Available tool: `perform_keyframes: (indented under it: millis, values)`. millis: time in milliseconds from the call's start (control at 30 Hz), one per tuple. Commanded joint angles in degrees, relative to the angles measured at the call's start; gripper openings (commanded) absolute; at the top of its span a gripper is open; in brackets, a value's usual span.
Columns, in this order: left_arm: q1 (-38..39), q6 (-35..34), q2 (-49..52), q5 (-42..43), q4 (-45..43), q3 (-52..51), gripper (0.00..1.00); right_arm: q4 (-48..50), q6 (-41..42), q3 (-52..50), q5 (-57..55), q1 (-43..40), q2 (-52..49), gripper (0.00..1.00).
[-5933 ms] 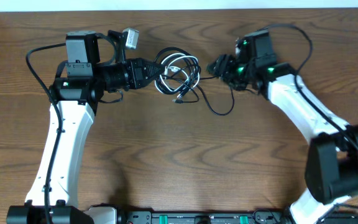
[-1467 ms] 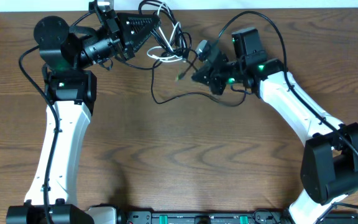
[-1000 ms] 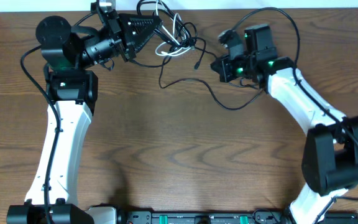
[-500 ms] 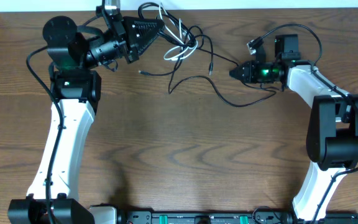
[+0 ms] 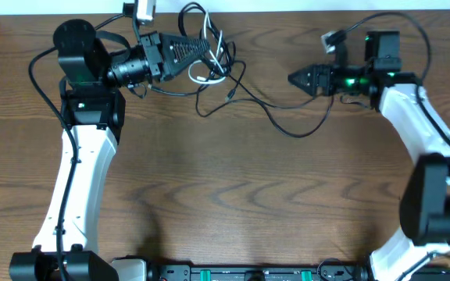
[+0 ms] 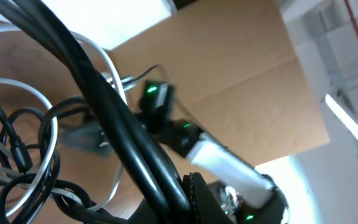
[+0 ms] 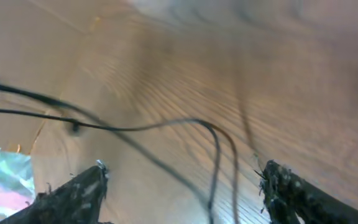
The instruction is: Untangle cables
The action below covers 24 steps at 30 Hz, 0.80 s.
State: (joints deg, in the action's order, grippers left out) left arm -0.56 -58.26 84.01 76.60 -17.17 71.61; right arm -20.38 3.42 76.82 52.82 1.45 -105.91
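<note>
The left gripper is closed on the cables, which are held as a tangle of thin loops at its tip. Most of them are black, and one white cable is wound in among them. Two black strands are trailed from the tangle across the wooden table. The right gripper is pointed toward the left gripper from well apart. Its fingers are spread wide and nothing is held between them.
</note>
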Motion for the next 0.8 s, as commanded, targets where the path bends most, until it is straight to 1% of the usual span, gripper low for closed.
perform_keyframes:
  millis: [0, 133, 200, 333, 400, 500, 567, 600, 667, 700, 767]
  values:
    - [-0.2, 7.2, -1.7, 3.3, 1.2, 1.7, 0.07, -0.6, -1.1, 0.0, 3.1, 0.9, 5.0, 0.8]
    - [-0.2, 6.6, -1.7, 3.3, 1.6, 1.7, 0.08, -0.8, -6.1, 0.0, 5.4, 4.0, 6.5, 0.8]
    - [-0.2, 4.2, -1.7, 3.3, 1.7, 1.7, 0.07, -0.9, -9.3, 0.0, 5.3, 5.9, 6.4, 0.81]
    - [1.0, -0.7, -1.7, 3.3, 1.7, 1.7, 0.08, 0.7, -11.4, 0.0, 4.7, 10.6, 5.2, 0.82]
    - [2.3, -1.2, -1.7, 3.3, 1.7, 1.7, 0.07, 2.3, -11.4, 0.0, 3.7, 12.3, 5.0, 0.8]
    - [4.3, -1.3, -1.7, 3.3, 1.7, 1.7, 0.07, 4.8, -10.0, 0.0, -2.7, 14.5, 5.0, 0.72]
    - [5.1, -2.4, -1.7, 3.3, 1.7, 1.7, 0.07, 5.7, -7.9, 0.0, -7.1, 15.0, 5.0, 0.71]
    - [5.3, -3.1, -1.7, 3.3, 1.7, 1.7, 0.07, 5.6, -7.4, 0.0, -8.6, 15.0, 5.0, 0.68]
    - [5.4, -3.3, -1.7, 3.4, 1.7, 1.7, 0.07, 5.6, -6.6, 0.0, -10.2, 14.9, 5.0, 0.61]
    - [5.4, -3.3, -1.7, 3.4, 1.7, 1.7, 0.07, 5.4, -6.6, 0.0, -10.3, 14.7, 5.0, 0.53]
    - [5.4, -3.3, -1.7, 3.3, 1.7, 1.7, 0.07, 5.0, -6.6, 0.0, -10.5, 14.4, 5.0, 0.41]
